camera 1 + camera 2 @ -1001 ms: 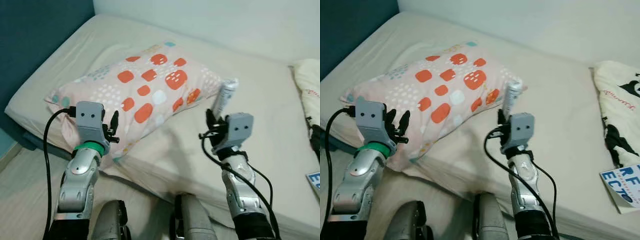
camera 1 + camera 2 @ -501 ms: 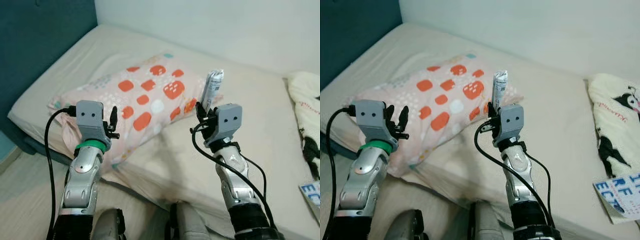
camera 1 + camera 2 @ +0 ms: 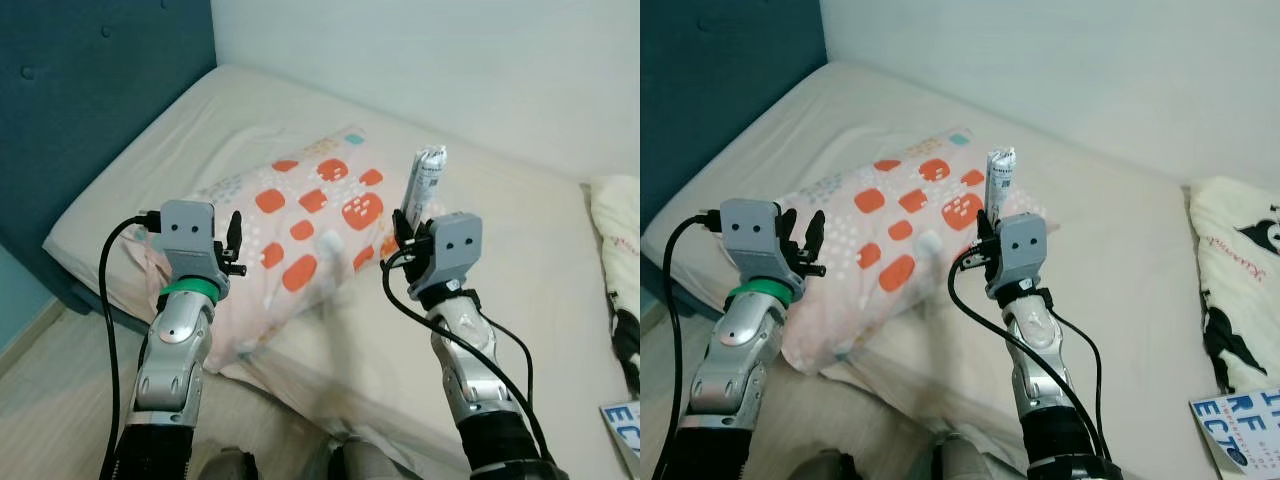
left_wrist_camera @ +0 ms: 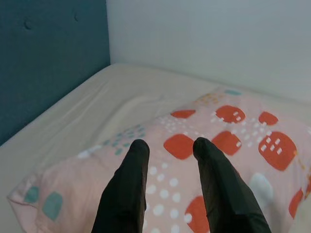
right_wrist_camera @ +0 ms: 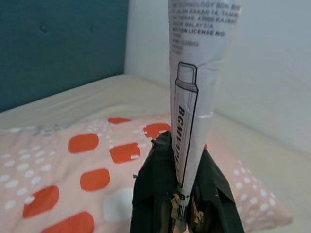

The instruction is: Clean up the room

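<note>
A white tube (image 3: 424,186) with black print stands upright in my right gripper (image 3: 408,226), which is shut on its lower end; the right wrist view shows the tube (image 5: 194,92) rising between the black fingers (image 5: 158,194). My left gripper (image 3: 233,245) is held up over the near end of a pink pillow (image 3: 300,245) with orange, white and teal spots. Its two fingers (image 4: 127,189) are a little apart with nothing between them. The pillow lies on a cream bed (image 3: 200,150).
A dark teal headboard (image 3: 80,120) stands at the bed's left and a white wall (image 3: 450,70) behind it. A cream cloth with black cartoon print (image 3: 1240,280) lies at the right. A paper with blue letters (image 3: 1240,430) sits near the bed's front right.
The camera has shifted, showing more of the headboard. My right gripper rose with the tube from the pillow's edge and now holds it upright. The left arm has risen too.
</note>
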